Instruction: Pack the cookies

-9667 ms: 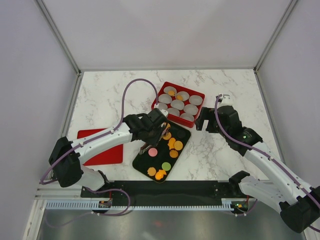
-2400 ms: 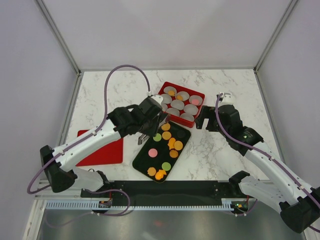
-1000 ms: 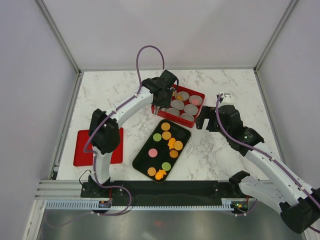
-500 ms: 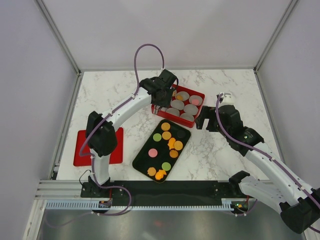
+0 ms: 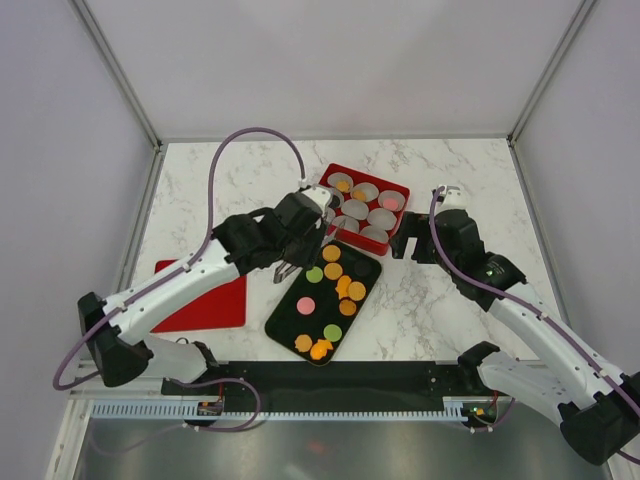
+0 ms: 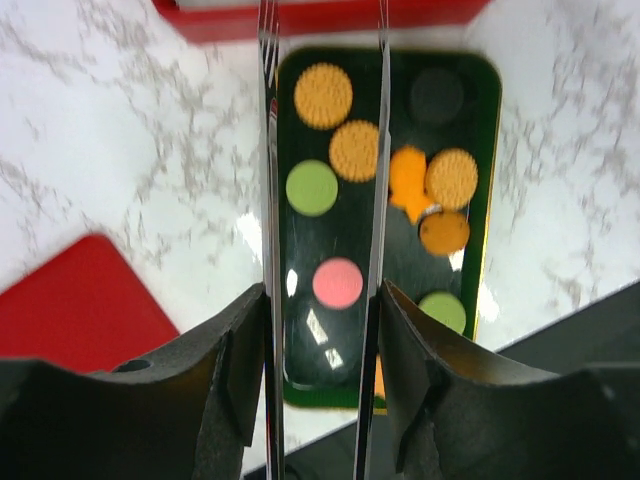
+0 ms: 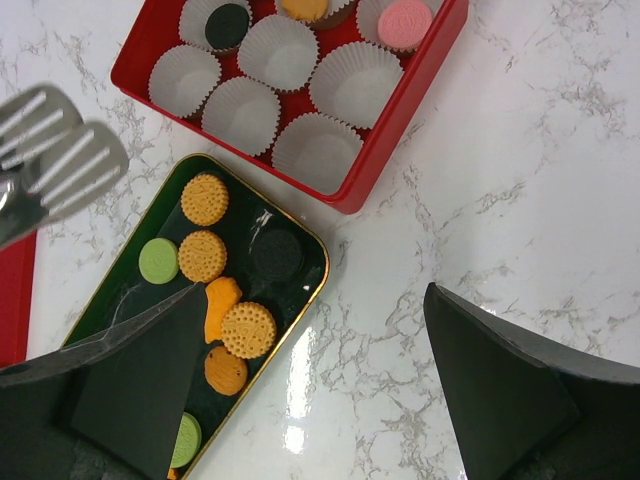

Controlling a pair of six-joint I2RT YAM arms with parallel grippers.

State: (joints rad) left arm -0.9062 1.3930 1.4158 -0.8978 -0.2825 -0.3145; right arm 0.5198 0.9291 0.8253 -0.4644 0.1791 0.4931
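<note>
The cookies (image 5: pixel 333 270) lie on a black tray (image 5: pixel 285 320): several orange ones, green (image 6: pixel 311 187), pink (image 6: pixel 337 283) and one dark cookie (image 7: pixel 277 254). A red box (image 5: pixel 400 215) of paper cups holds a dark cookie (image 7: pixel 228 20), two orange ones and a pink one (image 7: pixel 405 20). My left gripper (image 5: pixel 290 262) hovers over the tray's far-left end, shut on metal tongs (image 6: pixel 268 200) whose blades stand apart with nothing between them. My right gripper (image 7: pixel 315 300) hangs open and holds nothing over the marble just right of the tray.
A flat red lid (image 5: pixel 200 300) lies on the table's left side. The red box (image 7: pixel 400 130) stands just beyond the tray's far end. The tongs' slotted tips (image 7: pixel 60 160) show at the left edge of the right wrist view. White walls enclose the marble table.
My left arm has pulled back from over the red box to the tray's far-left end, tongs still in its grip. The right arm has not moved.
</note>
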